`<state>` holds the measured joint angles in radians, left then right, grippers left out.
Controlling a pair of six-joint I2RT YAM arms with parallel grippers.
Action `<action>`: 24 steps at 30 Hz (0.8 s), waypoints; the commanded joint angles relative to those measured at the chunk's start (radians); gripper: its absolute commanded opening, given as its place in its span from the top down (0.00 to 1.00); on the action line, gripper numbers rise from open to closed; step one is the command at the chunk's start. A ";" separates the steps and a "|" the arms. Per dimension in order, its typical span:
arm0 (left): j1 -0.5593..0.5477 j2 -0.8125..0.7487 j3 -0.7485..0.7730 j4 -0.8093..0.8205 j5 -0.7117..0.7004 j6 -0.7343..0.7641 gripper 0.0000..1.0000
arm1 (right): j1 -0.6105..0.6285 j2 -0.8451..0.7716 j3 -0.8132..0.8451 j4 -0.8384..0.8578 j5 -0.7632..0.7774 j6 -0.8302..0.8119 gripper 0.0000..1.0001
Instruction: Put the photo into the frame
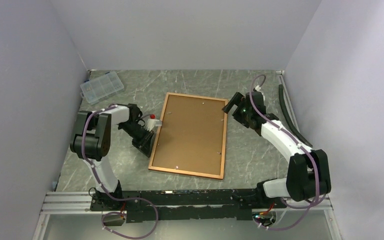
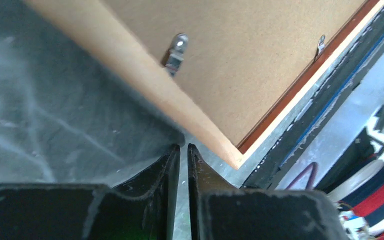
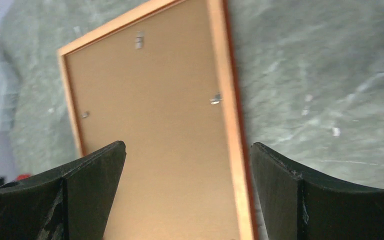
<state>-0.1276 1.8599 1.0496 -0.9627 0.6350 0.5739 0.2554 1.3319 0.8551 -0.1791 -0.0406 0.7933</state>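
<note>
Jaws of the left gripper point(image 2: 183, 150) are pressed nearly together, a thin slit between them and nothing held, their tips just short of a corner of the frame point(image 2: 130, 60). It lies face down on the tabletop point(image 2: 55, 125), brown backing board point(image 2: 260, 60) up. The right gripper point(image 3: 188, 145) has its jaws spread wide, with the frame's long rail running between them in its wrist view.
</note>
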 commanded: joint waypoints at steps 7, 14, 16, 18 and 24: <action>-0.204 -0.089 -0.062 0.118 -0.103 -0.034 0.83 | -0.059 0.266 0.085 0.028 -0.113 -0.089 0.00; -0.367 -0.083 0.002 0.070 -0.035 -0.049 0.82 | -0.058 0.403 0.221 0.005 -0.206 -0.104 0.00; -0.386 -0.094 0.022 0.044 0.002 -0.041 0.82 | -0.061 0.411 0.247 -0.003 -0.208 -0.111 0.00; -0.381 -0.101 0.059 -0.002 0.019 -0.033 0.82 | -0.067 0.419 0.289 -0.050 -0.178 -0.126 0.00; -0.096 -0.088 0.237 -0.096 0.080 -0.009 0.76 | -0.063 0.302 0.276 -0.066 -0.025 -0.085 0.00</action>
<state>-0.4236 1.7828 1.1500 -0.9951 0.6285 0.5449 0.1886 1.7359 1.1305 -0.2462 -0.1505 0.6838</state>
